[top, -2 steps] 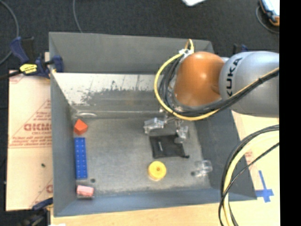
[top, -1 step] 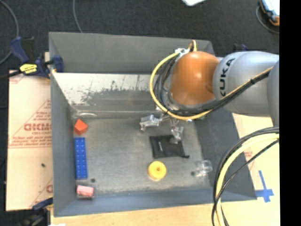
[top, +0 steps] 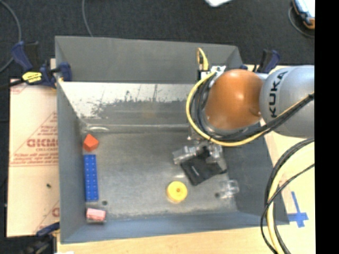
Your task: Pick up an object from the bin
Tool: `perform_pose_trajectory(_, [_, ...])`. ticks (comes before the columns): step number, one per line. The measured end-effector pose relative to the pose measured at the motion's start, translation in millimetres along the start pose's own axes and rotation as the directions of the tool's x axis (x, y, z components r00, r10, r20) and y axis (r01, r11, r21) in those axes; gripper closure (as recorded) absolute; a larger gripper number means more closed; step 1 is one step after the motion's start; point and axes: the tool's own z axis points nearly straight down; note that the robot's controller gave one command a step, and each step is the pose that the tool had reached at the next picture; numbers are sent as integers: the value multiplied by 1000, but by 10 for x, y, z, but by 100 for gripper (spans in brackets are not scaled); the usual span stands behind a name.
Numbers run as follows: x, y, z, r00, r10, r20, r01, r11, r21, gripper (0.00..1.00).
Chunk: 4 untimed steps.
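Gripper [top: 204, 153] is low in the right part of the bin [top: 132, 97] as I see it on my screen, directly under the orange cover [top: 233, 99] of the wrist. It is close to the floor of the bin, about halfway between the back wall and the front wall. How far it is open I cannot tell, and also not if it has hold of something, because the cover and the yellow and black cables [top: 193, 115] are in front of most of it.

Just below the gripper, toward the front wall, lies a black flat block [top: 197, 170], turned at an angle. It is touching the gripper or very near to it; which one, I cannot say. A clear plastic piece [top: 183, 155] lies at the left of the gripper, just beside the block. A second clear piece [top: 228, 189] lies near the front right corner, apart from the block. A yellow round disc [top: 177, 191] rests near the front wall, a little left of the block.

Well apart, on the left side, I see an orange cube [top: 90, 142], a long blue brick [top: 91, 178] along the left wall just in front of the cube, and a small pink block [top: 95, 214] in the front left corner
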Motion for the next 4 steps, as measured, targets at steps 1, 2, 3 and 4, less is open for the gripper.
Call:
perform_pose_trajectory(1, [-294,-144,-1,964,267,7,-267,964,9,100])
perform_pose_trajectory(2, [-293,-144,-1,963,268,8,-268,963,9,100])
perform_pose_trajectory(3, [-247,-195,-836,962,271,6,-271,962,4,100])
perform_pose_trajectory(4, [-185,-252,-1176,964,264,9,-265,964,13,100])
